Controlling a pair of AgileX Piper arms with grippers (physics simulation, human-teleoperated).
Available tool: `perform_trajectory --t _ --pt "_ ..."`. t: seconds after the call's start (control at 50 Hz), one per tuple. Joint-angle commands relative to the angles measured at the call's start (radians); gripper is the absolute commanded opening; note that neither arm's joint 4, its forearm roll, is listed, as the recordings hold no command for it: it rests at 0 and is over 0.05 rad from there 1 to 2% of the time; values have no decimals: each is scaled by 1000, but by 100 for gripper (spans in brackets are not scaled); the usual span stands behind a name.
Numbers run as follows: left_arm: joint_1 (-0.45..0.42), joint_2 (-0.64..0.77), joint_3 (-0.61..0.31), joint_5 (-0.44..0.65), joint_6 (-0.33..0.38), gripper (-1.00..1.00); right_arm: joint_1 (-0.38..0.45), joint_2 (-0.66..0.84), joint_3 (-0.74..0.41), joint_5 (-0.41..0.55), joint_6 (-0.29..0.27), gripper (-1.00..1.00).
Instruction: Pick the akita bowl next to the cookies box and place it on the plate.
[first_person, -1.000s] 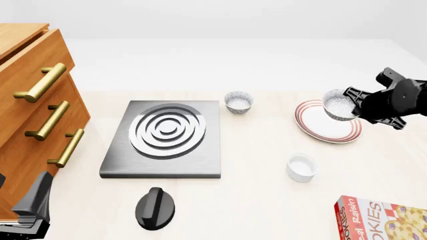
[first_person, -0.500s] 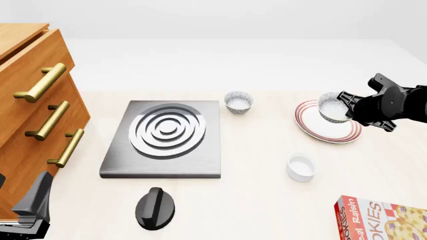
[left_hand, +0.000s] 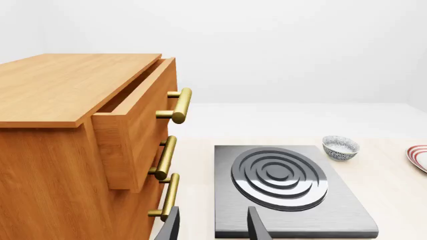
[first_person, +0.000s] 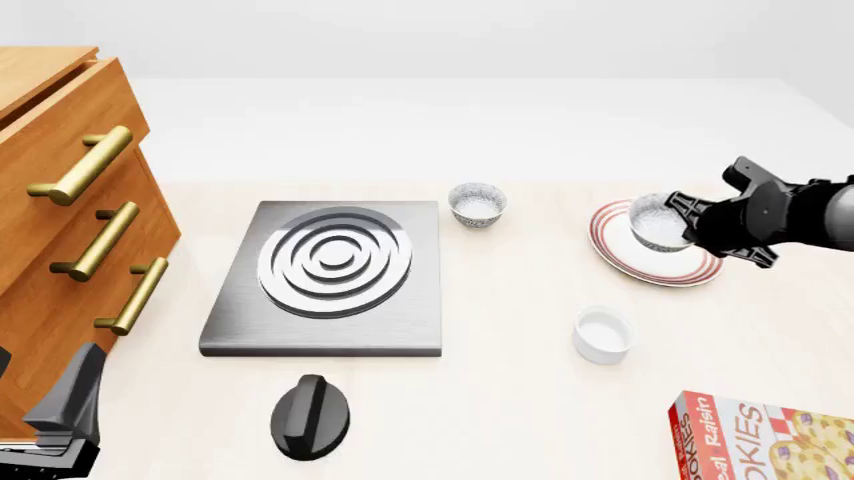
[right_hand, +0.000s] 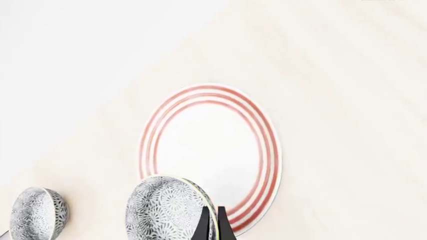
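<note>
Speckled grey-and-white, the akita bowl (first_person: 661, 223) is hanging empty over the plate (first_person: 638, 262), its rim pinched in the right gripper's (first_person: 681, 222) jaws. Another patterned bowl (first_person: 477, 204) is sitting empty on the counter (first_person: 534, 400). Left gripper (left_hand: 215, 226) jaws are gaping, holding nothing.

A simulated kitchen here: a stove burner (first_person: 334, 262) with its black knob (first_person: 310, 416) on the pale desk (first_person: 521, 330), a wooden drawer cabinet (first_person: 67, 230) at nine o'clock, crockery and a cookies box (first_person: 767, 438) about.
</note>
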Motion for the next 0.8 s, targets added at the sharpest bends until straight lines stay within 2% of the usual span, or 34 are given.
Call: perform_trajectory --t 0.02,0.8 --pt "0 0 0 0 0 100 -8 22 -20 -8 -12 -100" --pt "0 0 0 0 0 100 -26 114 -65 -42 -25 -100"
